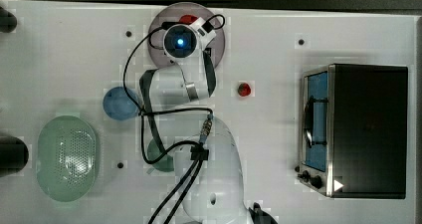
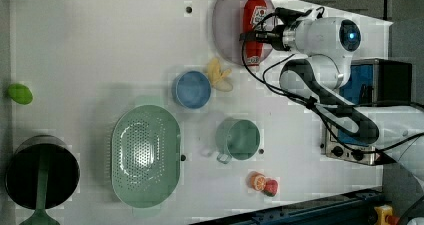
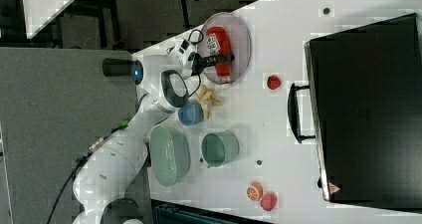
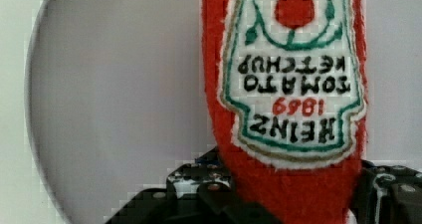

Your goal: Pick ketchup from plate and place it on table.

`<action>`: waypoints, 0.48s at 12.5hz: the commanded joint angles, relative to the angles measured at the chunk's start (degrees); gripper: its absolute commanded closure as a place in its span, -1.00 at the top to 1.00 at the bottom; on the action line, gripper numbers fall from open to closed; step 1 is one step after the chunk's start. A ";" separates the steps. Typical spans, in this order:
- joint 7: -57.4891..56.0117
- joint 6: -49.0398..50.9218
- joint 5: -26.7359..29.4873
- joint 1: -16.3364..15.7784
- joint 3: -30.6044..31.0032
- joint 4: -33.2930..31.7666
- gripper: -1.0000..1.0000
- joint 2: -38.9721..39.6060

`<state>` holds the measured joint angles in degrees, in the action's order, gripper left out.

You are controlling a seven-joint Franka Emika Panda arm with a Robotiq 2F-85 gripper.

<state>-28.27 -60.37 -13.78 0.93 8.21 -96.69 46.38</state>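
Observation:
The ketchup [image 4: 293, 84], a slim red plush bottle with a white label, lies on the pale lilac plate [image 2: 227, 25] at the far edge of the white table [image 2: 100, 45]. My gripper [image 2: 252, 36] is down over the bottle's narrower part. In the wrist view a black finger presses against each side of the ketchup, so the gripper [image 4: 293, 194] is shut on it. The bottle rests flat on the plate [image 4: 124, 84]. In the right view the ketchup [image 3: 219, 42] runs across the plate [image 3: 239, 35] with the gripper [image 3: 219, 59] across it.
A blue bowl [image 2: 192, 89] and a yellow item [image 2: 219, 75] sit just beside the plate. A green cup [image 2: 239, 139] and a green perforated basket [image 2: 145, 155] stand further off. A small red fruit [image 1: 244, 89] lies between the plate and the black toaster oven [image 1: 368, 129].

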 commanded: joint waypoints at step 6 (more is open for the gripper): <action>-0.60 16.50 7.13 3.65 0.20 0.97 0.24 -19.46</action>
<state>-28.27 -44.06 -7.12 2.90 8.06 -98.59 32.93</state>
